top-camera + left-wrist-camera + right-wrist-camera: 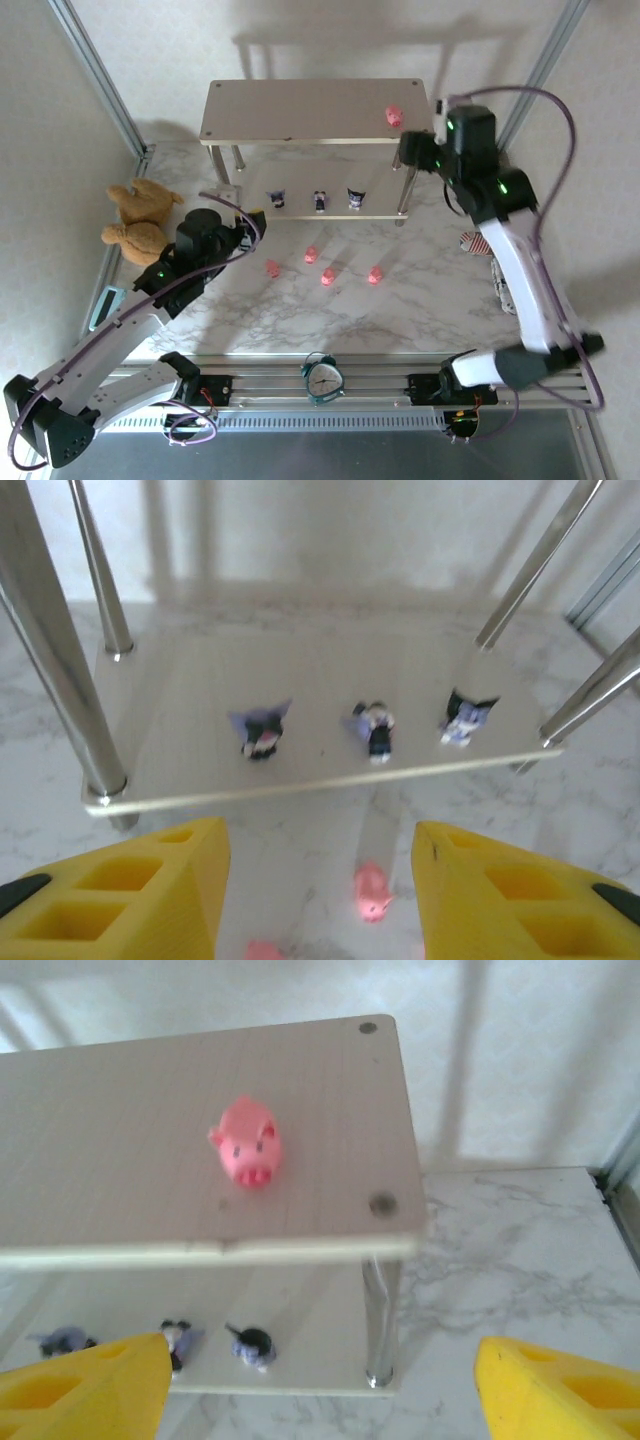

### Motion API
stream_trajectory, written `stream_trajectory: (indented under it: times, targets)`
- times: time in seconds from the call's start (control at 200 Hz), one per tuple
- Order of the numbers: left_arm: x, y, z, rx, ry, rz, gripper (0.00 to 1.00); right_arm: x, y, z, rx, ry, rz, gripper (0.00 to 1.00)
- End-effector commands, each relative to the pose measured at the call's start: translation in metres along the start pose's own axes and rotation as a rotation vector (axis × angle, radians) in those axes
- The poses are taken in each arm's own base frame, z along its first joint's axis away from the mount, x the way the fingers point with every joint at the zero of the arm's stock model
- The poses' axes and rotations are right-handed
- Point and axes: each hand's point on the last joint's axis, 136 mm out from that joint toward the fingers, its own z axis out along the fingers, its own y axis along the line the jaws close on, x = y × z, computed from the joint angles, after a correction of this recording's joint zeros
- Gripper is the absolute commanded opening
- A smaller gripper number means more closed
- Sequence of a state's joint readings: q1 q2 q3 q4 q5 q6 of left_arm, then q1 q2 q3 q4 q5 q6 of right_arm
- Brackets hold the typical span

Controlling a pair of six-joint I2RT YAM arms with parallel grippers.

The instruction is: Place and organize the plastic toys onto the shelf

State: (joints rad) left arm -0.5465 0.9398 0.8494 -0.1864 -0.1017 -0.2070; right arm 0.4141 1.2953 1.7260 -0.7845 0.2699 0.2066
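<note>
plastic toys (311, 255) are sitting in three places: one pink pig (246, 1146) is resting near the right end of the top board of the shelf (300, 110), three purple-and-white figurines (378, 729) are standing in a row on the lower board, and four pink pigs (328, 277) are lying on the marble surface (430, 300) just in front. they are looking light, hard and smooth, so likely to slip; pinching across the body seems best. right fingers (90, 1385) are hanging spread wide by the top board's corner, empty; left fingers (140, 890) are hovering apart by the lower board's left end, also empty. a teddy bear (140, 222) and an alarm clock (322, 378) are sitting at the surface's edges.
</note>
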Motion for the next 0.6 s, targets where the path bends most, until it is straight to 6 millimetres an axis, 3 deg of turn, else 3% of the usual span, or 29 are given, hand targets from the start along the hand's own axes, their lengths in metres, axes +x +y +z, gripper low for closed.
stream_trajectory:
  times: [0.0, 0.14, 0.25, 0.315, 0.435, 0.596]
  targets:
    - [0.012, 0.002, -0.002, -0.009, 0.004, -0.020, 0.52, 0.051, -0.006, -0.029, 0.019, 0.059, 0.018, 0.78]
    - [0.037, 0.003, 0.004, -0.022, 0.054, -0.008, 0.52, 0.149, -0.010, -0.051, 0.026, 0.219, 0.066, 0.76]
    - [0.049, 0.009, 0.005, -0.042, 0.071, -0.010, 0.52, 0.219, -0.014, -0.052, 0.067, 0.348, 0.100, 0.76]
    - [0.054, 0.011, 0.006, -0.052, 0.074, -0.014, 0.52, 0.254, -0.004, -0.047, 0.048, 0.416, 0.099, 0.76]
    - [0.056, 0.012, 0.007, -0.052, 0.075, -0.020, 0.52, 0.297, 0.012, -0.025, 0.043, 0.498, 0.116, 0.76]
    - [0.056, 0.012, 0.007, -0.054, 0.080, -0.020, 0.52, 0.326, 0.026, 0.011, 0.085, 0.545, 0.093, 0.76]
